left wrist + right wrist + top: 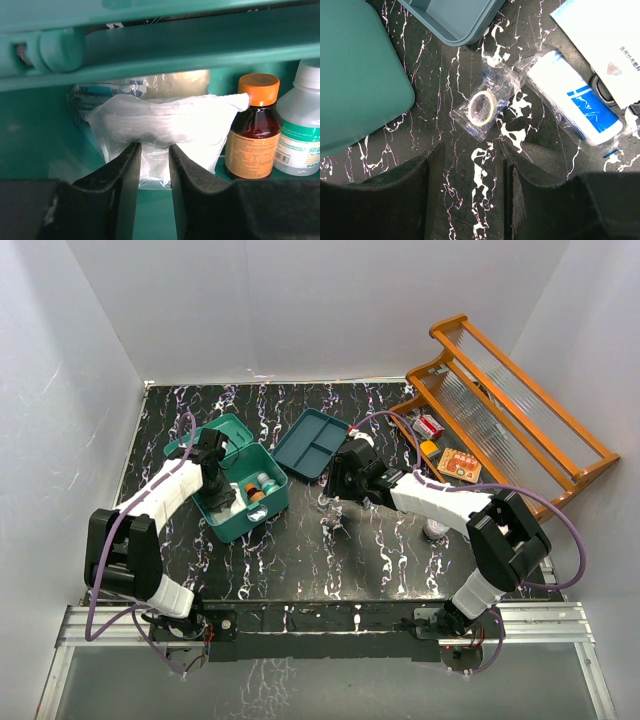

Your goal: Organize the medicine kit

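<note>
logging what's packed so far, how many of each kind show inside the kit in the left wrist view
inside the medicine kit, as far as shows:
bottles: 2 (orange-capped brown bottle, white-capped bottle)
plastic-wrapped packets: 2 (white packet, blue-printed packet behind it)
total: 4

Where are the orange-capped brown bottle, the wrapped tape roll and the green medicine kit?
orange-capped brown bottle [251,145]: left wrist view, on its label.
wrapped tape roll [482,106]: right wrist view, on its wrapper.
medicine kit [260,523]: top external view, on its outer wall.
</note>
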Controlling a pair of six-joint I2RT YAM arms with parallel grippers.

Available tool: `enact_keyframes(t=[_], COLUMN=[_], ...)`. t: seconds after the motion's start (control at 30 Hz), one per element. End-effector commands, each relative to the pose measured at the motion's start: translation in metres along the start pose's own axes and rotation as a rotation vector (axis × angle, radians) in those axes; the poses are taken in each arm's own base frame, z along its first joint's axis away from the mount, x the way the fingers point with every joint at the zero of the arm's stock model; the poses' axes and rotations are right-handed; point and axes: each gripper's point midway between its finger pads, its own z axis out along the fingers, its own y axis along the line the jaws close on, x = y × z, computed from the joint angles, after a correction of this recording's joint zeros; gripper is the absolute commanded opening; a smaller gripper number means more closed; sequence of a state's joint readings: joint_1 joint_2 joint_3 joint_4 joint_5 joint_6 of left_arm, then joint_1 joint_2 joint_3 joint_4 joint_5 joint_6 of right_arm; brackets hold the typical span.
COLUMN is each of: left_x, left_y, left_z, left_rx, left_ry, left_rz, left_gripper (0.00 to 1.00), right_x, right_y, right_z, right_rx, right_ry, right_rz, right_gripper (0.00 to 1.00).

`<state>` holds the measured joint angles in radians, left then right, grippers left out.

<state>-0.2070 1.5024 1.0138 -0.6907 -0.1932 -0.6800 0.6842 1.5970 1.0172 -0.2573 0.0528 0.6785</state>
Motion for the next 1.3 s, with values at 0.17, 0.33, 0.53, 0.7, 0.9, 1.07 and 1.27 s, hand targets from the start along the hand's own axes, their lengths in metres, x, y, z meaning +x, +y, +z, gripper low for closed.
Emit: enact_keyframes(t=[0.17, 0.33, 0.53, 0.7, 0.9, 1.07, 1.27], left_x=[-0.024, -0.031, -0.040, -0.046, -0.042, -0.036, -0.033], left_y=[-0.009, -0.011, -0.011, -0.029, -0.053, -0.065, -0.054], left_z=[-0.048, -0.070, -0.090, -0.103, -0.085, -0.055, -0.034], left_rx=[0.069, 0.105, 0.144, 0.281, 0.372, 0.340, 0.182], left_ry=[-0.076, -0.106, -0.170, -0.228, -0.194, -0.136, -0.124], left_rz=[-0.017, -0.024, -0.025, 0.037, 0.126, 0.166, 0.179], left_gripper=[0.34, 0.38, 0.39, 0.43, 0.39, 0.32, 0.30], right_x=[-0.027, -0.035, -0.042, -0.049, -0.049, -0.046, -0.043], right_y=[0.003, -0.004, -0.015, -0.027, -0.033, -0.033, -0.040], right_z=[-0.005, -0.010, -0.015, -0.021, -0.021, -0.018, -0.015], right_rx=[-0.008, 0.017, 0.060, 0.106, 0.121, 0.118, 0.141], right_ry=[-0.102, -0.132, -0.164, -0.191, -0.188, -0.176, -0.170], right_rz=[-0.003, 0.008, 0.027, 0.048, 0.063, 0.069, 0.074], right_gripper=[0.42, 0.42, 0.43, 0.43, 0.44, 0.44, 0.44])
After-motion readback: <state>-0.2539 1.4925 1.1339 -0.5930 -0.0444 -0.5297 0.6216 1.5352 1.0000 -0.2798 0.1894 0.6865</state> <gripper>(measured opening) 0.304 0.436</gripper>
